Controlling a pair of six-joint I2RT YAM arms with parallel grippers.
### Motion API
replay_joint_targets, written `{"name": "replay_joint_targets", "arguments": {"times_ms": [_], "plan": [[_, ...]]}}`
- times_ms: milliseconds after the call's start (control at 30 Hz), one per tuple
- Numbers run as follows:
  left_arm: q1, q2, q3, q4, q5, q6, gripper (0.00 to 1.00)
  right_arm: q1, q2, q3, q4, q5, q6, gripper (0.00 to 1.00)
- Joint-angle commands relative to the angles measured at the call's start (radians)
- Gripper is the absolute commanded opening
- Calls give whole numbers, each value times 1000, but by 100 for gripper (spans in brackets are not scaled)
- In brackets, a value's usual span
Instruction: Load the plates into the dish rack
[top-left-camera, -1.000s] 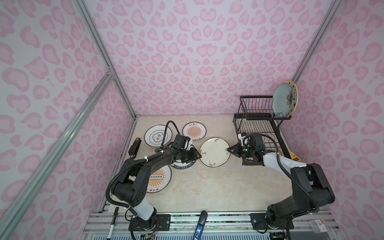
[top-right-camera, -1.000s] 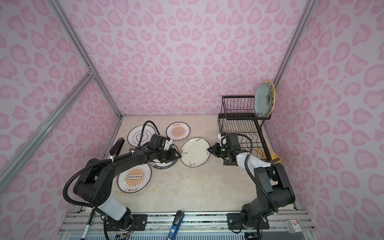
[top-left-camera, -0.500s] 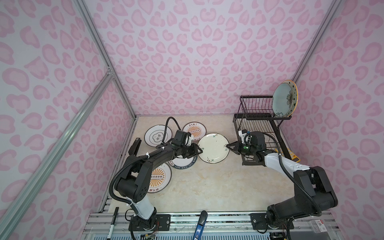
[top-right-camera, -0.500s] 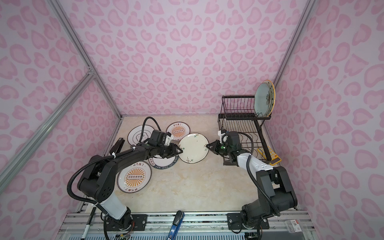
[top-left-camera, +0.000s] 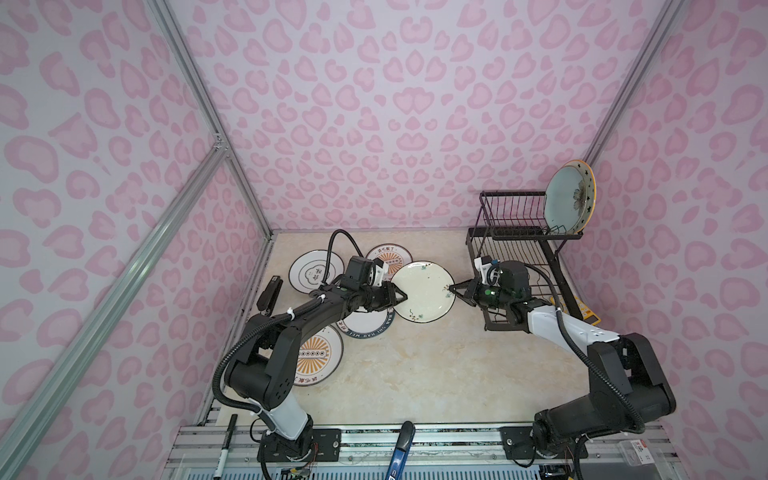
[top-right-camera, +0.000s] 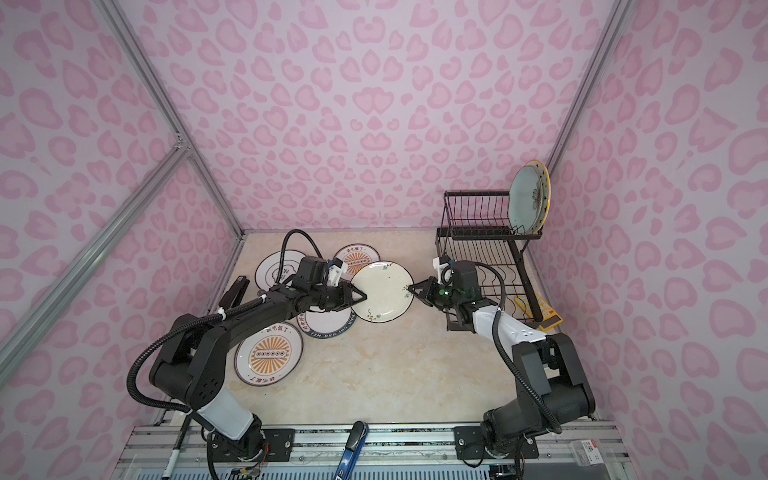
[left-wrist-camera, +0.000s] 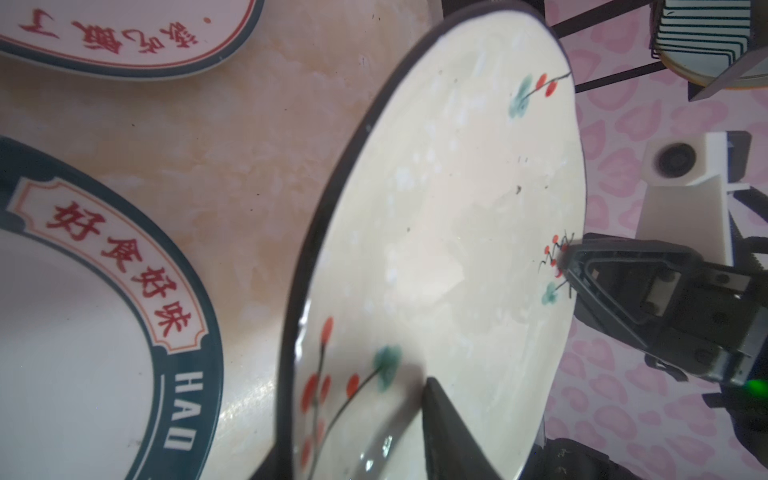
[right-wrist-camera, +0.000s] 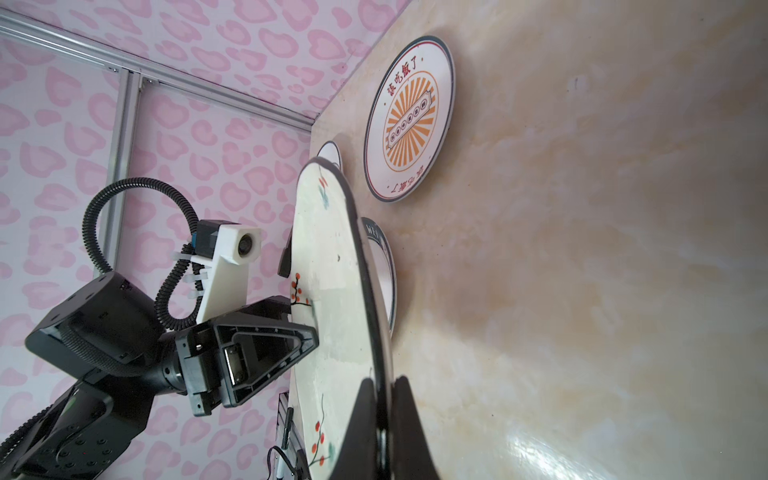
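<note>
Held tilted above the beige marbled counter (top-left-camera: 436, 365), towards the middle of its back edge: the round cream ceramic plate painted with red-and-green sprigs (top-left-camera: 422, 291). Pinched at the right rim by the right tool (top-left-camera: 455, 289), jaws closed tight onto the ceramic. Straddled at the opposite rim by the left tool (top-left-camera: 401, 296), 1 finger (left-wrist-camera: 444, 428) lying on the cream face, the other hidden; impossible to tell whether clamped or merely resting. Standing in the counter's back right corner, close behind the right tool: the black wire 2-tier dish rack (top-left-camera: 515, 253), with a pale blue round plate (top-left-camera: 559, 203) and a starry orange-rimmed plate (top-left-camera: 590, 183) upright at the right end of the upper tier. Lying flat along the counter's left side: 4 more plates, a dark-rimmed lettered one (top-left-camera: 368, 328) nearest, just below the held plate.

Likely a handover before racking. Best done thus: confirm 1 firm pinch on the right rim, then clear the left tool fully away before swinging. Turn the plate on edge, line the rim up with a gap between lower wires, lower slowly, release only once seated. Keep clear of the upper tier's frame.
</note>
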Motion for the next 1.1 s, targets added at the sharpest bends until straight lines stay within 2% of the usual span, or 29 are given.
{"name": "replay_joint_targets", "arguments": {"times_ms": [0, 67, 433, 533, 733, 900, 1067], "plan": [[-2, -29, 4, 77, 38, -1, 31, 10, 6, 9, 112, -56, 20, 0], [-2, -39, 4, 80, 33, -1, 25, 12, 6, 9, 115, -56, 20, 0], [-2, -70, 19, 72, 38, -3, 11, 16, -10, 16, 161, -71, 45, 0], [-1, -69, 19, 100, 68, -12, 10, 16, -12, 15, 170, -71, 46, 9], [5, -53, 17, 188, 128, -53, 3, 17, -7, 16, 162, -64, 38, 18], [10, -52, 20, 239, 160, -84, 3, 19, -10, 17, 163, -59, 35, 25], [14, -47, 3, 324, 200, -122, 3, 28, -10, 19, 177, -60, 35, 27]]}}
